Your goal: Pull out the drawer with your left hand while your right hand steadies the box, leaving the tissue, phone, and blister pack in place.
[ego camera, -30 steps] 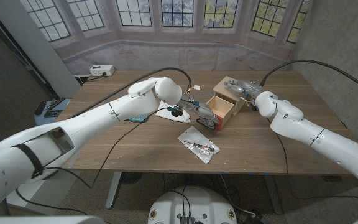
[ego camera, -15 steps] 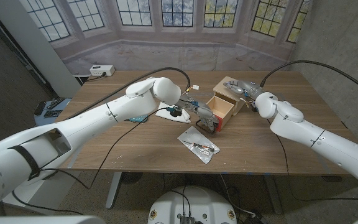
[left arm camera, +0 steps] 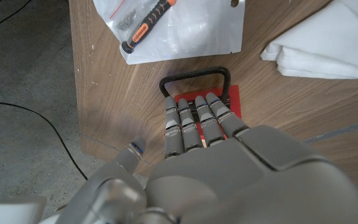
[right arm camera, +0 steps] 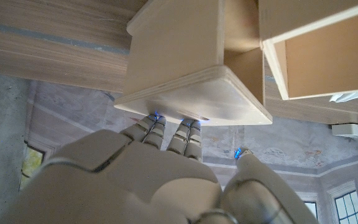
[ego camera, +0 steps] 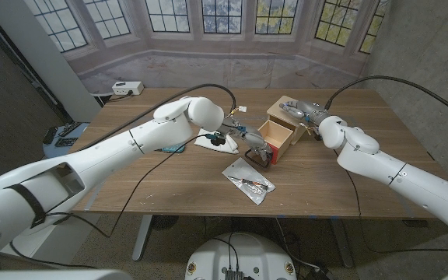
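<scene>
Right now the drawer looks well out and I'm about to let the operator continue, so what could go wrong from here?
1. The drawer is already drawn well out of the box; pulling further may drop it free.
2. The left hand is at the drawer's handle, beside the blister pack and near the tissue; a careless retreat could shift them.
3. The right hand touches only the box's top edge, so the box may tilt or slide.

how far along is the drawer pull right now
Mostly done: the drawer already stands well out of the box. In hand: the left hand has its fingers at the drawer's black handle, and the right hand presses the box's top. Left: letting go. The tissue lies beside it.
</scene>
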`<state>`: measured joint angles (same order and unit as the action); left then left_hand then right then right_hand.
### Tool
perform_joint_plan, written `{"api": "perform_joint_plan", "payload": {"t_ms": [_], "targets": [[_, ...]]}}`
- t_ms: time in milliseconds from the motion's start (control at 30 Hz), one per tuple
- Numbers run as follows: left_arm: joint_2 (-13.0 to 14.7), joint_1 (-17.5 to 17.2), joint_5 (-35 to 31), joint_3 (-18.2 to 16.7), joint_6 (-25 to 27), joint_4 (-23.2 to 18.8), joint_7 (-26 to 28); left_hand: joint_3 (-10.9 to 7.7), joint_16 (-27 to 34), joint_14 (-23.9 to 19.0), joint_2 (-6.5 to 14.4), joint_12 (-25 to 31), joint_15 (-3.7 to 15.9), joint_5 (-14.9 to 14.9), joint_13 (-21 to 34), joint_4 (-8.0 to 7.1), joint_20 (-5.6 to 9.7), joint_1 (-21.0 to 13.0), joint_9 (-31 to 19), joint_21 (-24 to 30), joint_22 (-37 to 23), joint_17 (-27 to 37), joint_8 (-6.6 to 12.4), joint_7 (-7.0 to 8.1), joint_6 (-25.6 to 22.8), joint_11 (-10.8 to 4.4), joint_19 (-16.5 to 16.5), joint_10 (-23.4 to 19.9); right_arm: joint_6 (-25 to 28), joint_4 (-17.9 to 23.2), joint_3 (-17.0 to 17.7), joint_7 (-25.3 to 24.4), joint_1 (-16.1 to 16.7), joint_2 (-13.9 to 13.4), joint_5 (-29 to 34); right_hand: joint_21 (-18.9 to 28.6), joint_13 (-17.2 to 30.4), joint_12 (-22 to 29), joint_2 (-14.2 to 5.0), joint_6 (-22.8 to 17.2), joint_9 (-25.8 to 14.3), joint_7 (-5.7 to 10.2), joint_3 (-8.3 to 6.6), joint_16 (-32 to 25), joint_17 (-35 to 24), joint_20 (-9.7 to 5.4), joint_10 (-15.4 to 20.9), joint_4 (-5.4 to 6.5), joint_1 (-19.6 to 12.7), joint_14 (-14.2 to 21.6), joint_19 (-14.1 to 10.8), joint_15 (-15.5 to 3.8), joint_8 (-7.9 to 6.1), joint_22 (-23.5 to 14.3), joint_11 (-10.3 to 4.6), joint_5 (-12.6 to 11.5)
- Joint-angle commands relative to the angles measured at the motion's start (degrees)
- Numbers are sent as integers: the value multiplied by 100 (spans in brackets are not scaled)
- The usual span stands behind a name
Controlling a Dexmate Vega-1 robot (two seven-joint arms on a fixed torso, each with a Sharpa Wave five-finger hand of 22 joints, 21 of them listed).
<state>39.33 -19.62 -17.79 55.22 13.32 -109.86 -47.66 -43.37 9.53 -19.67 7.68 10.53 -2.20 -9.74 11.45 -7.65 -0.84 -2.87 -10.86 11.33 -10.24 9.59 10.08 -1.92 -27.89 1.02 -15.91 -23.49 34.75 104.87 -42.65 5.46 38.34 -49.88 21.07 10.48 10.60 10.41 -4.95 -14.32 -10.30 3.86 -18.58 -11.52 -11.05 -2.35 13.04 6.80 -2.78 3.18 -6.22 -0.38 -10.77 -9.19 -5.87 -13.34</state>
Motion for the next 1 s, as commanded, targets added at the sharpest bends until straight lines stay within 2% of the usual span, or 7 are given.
{"api": "perform_joint_plan", "payload": {"t_ms": [33, 1000], "targets": [[85, -69, 10, -126, -153, -17, 63, -18, 18, 81, -21, 18, -22, -27, 10, 37, -27, 1, -9, -4, -26, 16, -15, 74, 137, 7, 62, 101, 63, 108, -68, 26, -87, 62, 153, 21, 6, 31, -205, -29, -8, -37, -50, -12, -14, -58, 127, 4, -25, 67, -79, -11, -21, -30, 165, -38], [249, -232, 1, -390, -467, 29, 268, -31, 45, 149, -18, 45, -44, -27, 7, 67, -42, -18, -8, 9, -28, 16, 21, 70, 258, -14, 101, 208, 330, 538, -98, 117, -144, 92, 461, 21, 7, 36, -182, -44, -8, -37, -99, -4, 1, -46, 128, -49, -91, 75, -90, -3, -26, -29, 190, -40]]}}
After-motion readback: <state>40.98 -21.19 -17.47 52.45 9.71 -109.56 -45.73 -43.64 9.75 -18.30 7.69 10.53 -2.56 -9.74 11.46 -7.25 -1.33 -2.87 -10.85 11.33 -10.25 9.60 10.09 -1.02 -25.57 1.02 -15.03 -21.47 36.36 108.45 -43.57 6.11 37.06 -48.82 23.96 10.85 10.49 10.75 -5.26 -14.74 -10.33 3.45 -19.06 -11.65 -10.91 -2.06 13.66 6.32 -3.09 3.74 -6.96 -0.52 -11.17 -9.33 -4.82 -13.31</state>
